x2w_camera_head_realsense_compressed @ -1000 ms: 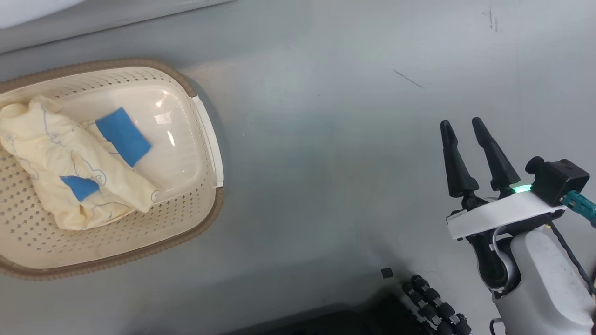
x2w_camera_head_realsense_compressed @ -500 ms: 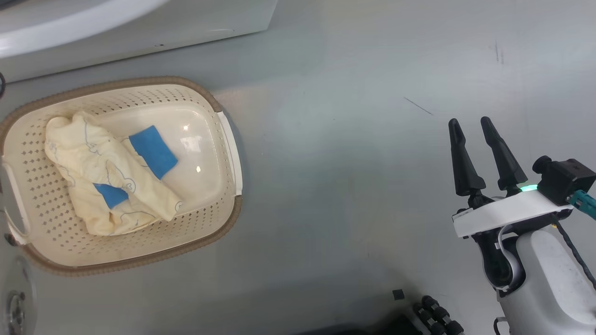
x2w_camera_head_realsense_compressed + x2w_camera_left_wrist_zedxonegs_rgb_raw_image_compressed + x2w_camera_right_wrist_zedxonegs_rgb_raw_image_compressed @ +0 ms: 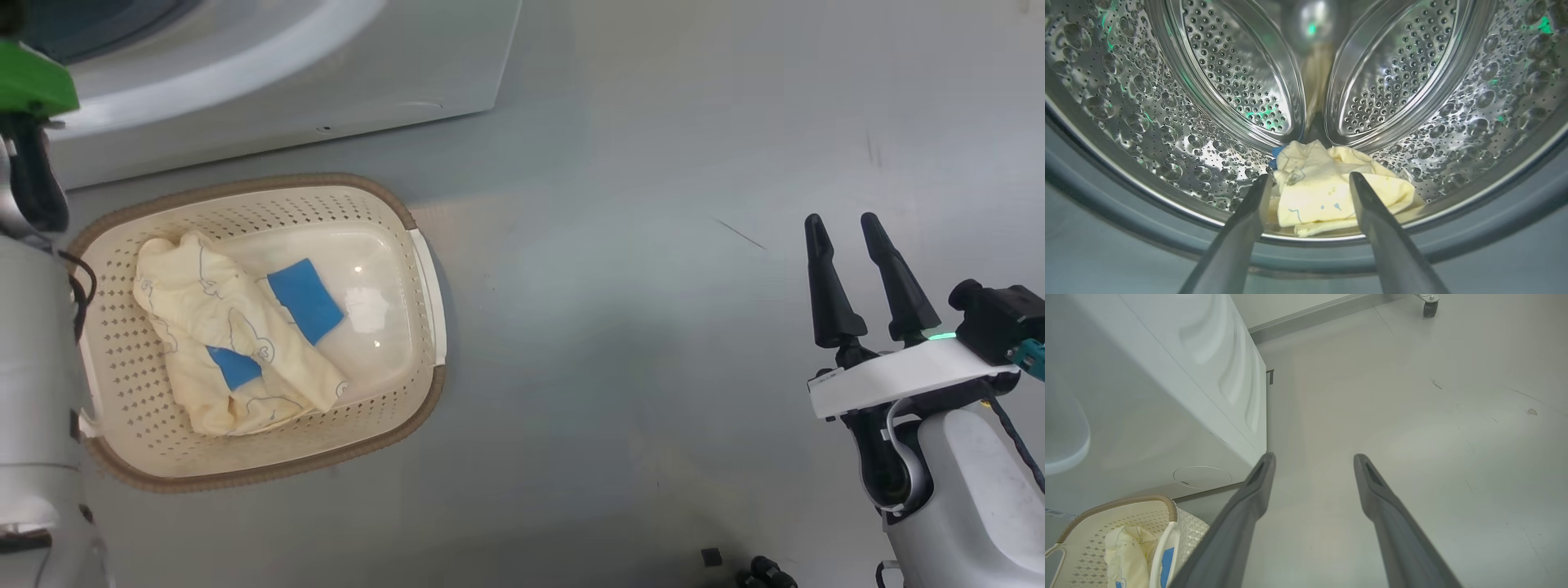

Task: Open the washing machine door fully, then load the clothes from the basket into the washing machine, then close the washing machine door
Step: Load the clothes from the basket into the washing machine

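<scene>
A bundle of pale yellow clothes (image 3: 237,343) with thin blue line prints lies in the basket (image 3: 245,181), pushed toward the basket's left half, with a plain blue cloth piece (image 3: 306,300) resting against its right side and a second blue patch (image 3: 233,367) showing lower in the folds. The right half of the basket's glossy bottom is bare. The basket stands on the grey floor (image 3: 637,245) just in front of the white washing machine (image 3: 326,82), whose curved front runs along the top left of the head view.

Another pale yellow garment (image 3: 1314,192) lies inside the perforated steel drum (image 3: 1147,122), at its lowest point near the front lip, a bit of blue peeking out at its left. The grey gasket (image 3: 1306,253) rings the opening below it. The left gripper (image 3: 1309,176) points into the drum with its two fingers spread wide on either side of that garment and nothing pinched between them; whether the tips touch the fabric is hard to tell from this angle. In the head view its pale forearm (image 3: 33,367) runs up the left edge, beside the basket.

The right gripper (image 3: 841,220) hangs over bare floor well to the right of the basket, fingers parted wide and empty. Its wrist view shows the washing machine's side and lower corner (image 3: 1147,396), the basket's rim (image 3: 1122,500) and a caster wheel (image 3: 1429,306) far off.
</scene>
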{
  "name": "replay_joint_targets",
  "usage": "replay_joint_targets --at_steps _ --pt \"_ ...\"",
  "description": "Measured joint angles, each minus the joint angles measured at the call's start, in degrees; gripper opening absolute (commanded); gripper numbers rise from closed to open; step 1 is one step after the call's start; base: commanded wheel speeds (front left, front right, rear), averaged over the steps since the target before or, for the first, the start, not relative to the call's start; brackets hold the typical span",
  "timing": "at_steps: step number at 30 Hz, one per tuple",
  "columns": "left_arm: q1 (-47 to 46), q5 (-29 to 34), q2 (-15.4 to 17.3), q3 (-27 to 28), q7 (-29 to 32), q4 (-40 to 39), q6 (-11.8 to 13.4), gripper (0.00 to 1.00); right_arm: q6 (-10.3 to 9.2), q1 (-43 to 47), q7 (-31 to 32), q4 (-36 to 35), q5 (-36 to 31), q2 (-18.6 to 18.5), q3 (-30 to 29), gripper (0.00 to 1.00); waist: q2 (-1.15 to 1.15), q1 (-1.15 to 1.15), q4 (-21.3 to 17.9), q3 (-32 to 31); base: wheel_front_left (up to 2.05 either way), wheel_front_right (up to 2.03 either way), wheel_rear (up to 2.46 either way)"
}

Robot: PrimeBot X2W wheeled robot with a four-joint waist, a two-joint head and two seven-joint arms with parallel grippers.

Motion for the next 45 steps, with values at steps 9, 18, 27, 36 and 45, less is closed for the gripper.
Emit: replay_joint_targets --at_steps 9,18,27,36,45 --pt "11.4 0.0 -2.6 1.0 -0.3 -4.6 0.2 1.00 0.00 1.6 0.0 1.2 -0.9 0.0 -1.6 1.00 0.00 0.00 0.8 -4.7 0.00 0.00 0.00" --pt "23.5 0.5 -6.6 2.2 -0.3 -15.1 0.8 1.00 0.00 3.3 0.0 1.5 -2.4 0.0 -1.5 1.00 0.00 0.00 1.7 -10.4 0.00 0.00 0.00" --pt "36.5 1.1 -8.3 3.6 -0.3 -21.2 1.5 1.00 -0.01 5.4 0.0 1.3 -4.8 0.0 -1.4 1.00 0.00 -0.01 2.5 -16.8 0.00 0.00 0.00" --pt "46.5 2.1 -8.4 3.2 -0.3 -25.9 1.4 1.00 -0.11 8.5 0.0 0.9 -6.5 0.0 -1.0 1.00 0.00 -0.01 3.2 -23.5 0.00 0.00 0.00" --pt "56.1 2.1 -8.5 2.6 -0.3 -29.0 1.2 1.00 -1.45 11.7 0.0 -0.3 -8.6 0.0 -0.7 1.00 0.00 -0.01 4.1 -29.5 0.00 0.00 0.00"
